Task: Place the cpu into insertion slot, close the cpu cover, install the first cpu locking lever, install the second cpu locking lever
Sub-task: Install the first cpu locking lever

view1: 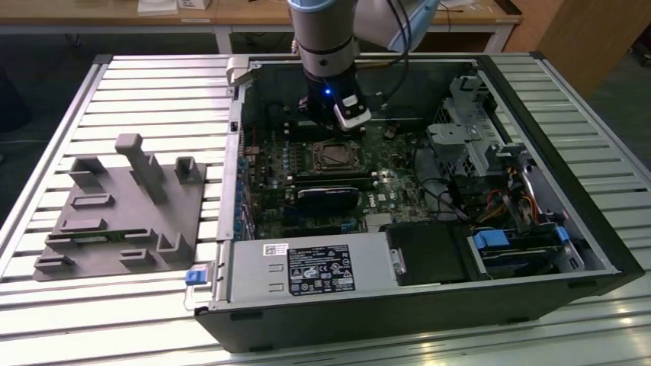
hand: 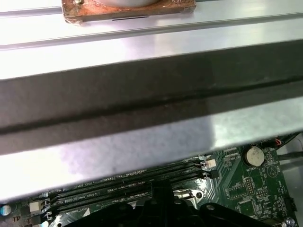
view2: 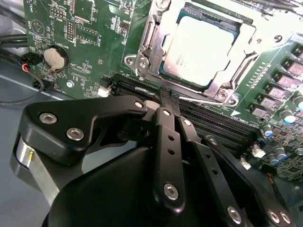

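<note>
Gripper (view2: 164,97): black fingers pressed together at the tip in the second wrist view, which does not show whether anything is pinched between them.
Gripper position: low inside the open computer case (view1: 549,114), its tip over the memory slots (view2: 213,125) and just beside a corner of the socket. In the exterior view it hangs just beyond the insertion slot (view1: 331,157).
Thin rod: a bright metal rod (view2: 203,100) runs from beside the fingertip along the socket's near edge. Whether the two touch cannot be told.
Cpu (view2: 199,47): lies flat in the socket with its pale metal top facing up.
Cpu cover (view2: 152,54): a metal frame lying down around the chip, which shows through its window.
Motherboard (view2: 85,28): green, with a round coin battery (view2: 56,56) well apart from the socket.
Power-supply box (view1: 305,271): grey and labelled, at the case's near side.
Table (view1: 152,76): slatted metal, carrying the case and a grey moulded fixture (view1: 122,206) on the exterior view's left.
</note>
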You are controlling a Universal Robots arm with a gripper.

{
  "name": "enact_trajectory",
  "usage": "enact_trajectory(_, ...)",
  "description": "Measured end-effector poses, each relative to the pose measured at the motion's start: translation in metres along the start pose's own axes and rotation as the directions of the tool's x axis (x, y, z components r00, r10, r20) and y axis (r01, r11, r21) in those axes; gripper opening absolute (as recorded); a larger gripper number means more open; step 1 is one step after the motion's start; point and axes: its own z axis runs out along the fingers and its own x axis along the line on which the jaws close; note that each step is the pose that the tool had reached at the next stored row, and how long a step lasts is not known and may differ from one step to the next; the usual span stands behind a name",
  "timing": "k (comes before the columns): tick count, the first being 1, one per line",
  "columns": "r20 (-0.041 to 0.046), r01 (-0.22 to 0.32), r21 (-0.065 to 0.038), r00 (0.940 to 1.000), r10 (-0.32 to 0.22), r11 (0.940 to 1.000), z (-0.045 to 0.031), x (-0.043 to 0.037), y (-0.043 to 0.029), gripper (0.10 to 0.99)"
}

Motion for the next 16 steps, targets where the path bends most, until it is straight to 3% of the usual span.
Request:
enact_trajectory(4, 0.0017, -0.008, 0.001, 1.0, 0.008, 1.0, 0.0012, 0.0011, 0.0031, 0.106)
enact_trajectory(16, 0.0079, -0.036, 0.006, 0.9993, 0.036, 0.9993, 0.0061, 0.0019, 0.0022, 0.106)
